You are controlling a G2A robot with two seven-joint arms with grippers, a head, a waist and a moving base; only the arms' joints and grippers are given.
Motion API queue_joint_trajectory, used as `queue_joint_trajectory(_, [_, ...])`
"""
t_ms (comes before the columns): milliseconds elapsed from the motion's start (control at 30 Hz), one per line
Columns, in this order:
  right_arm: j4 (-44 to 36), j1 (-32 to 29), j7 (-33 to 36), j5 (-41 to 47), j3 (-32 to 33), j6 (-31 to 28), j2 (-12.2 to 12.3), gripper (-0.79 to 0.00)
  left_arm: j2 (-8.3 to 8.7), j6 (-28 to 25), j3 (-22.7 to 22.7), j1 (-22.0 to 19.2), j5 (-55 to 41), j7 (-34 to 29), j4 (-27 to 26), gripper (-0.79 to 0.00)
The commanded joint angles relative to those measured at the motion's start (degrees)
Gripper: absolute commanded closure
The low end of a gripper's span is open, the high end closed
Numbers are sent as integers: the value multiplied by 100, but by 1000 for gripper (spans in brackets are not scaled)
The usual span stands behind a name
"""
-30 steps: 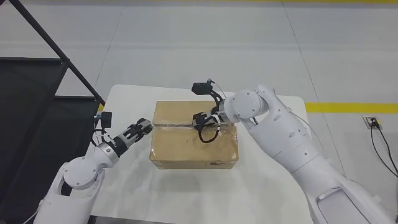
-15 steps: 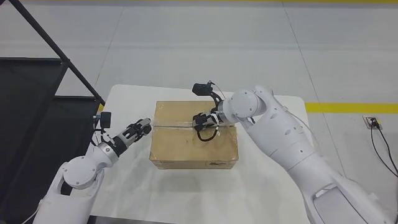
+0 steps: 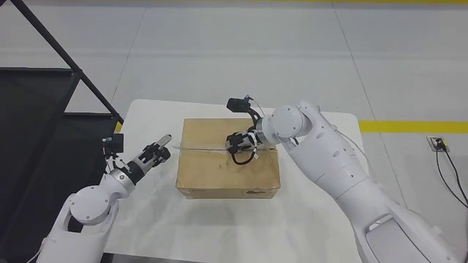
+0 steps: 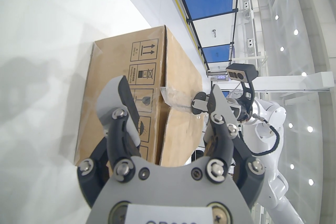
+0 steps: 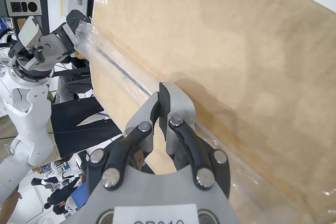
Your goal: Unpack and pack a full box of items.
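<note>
A closed cardboard box (image 3: 228, 172) stands in the middle of the white table (image 3: 314, 212). A strip of clear tape (image 3: 201, 147) runs along its top seam, and the strip's loose end juts past the box edge on my left arm's side. My right gripper (image 3: 236, 143) rests shut on the box top at the seam, fingertips together on the tape (image 5: 115, 62). My left gripper (image 3: 162, 148) hovers beside the box, open, facing the printed side wall (image 4: 141, 70). The lifted tape end (image 4: 166, 95) lies just beyond its spread fingertips and touches neither pad (image 5: 76, 21).
A black frame (image 3: 51, 117) stands off the table beside my left arm. Bare table surface lies in front of the box and to its right. The table's edge runs close behind the left gripper.
My left gripper has drawn back from the box toward the table's left edge, and the tape end now stands out past the box edge. The right gripper has stayed on the seam.
</note>
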Motion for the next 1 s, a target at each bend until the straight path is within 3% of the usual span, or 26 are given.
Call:
queue_joint_trajectory(0, [4,-15,-62,23,8,10,-16,0,-2,-8,-26,43,-40,62,-18,-643])
queue_joint_trajectory(33, [11,-23,-88,48,12,21,-27,0,-5,-11,-35,66,-62,102,-28,-702])
queue_joint_trajectory(167, [66,-21,-104,158,-31,61,-104,0,-20,-7,-33,178,-109,309,-61,-785])
queue_joint_trajectory(500, [407,105,-270,422,-216,36,-391,0,-129,35,223,357,-323,1082,-90,-785])
queue_joint_trajectory(967, [951,201,-905,668,-482,-118,-881,0,-390,-290,662,353,-1698,1858,9,-785])
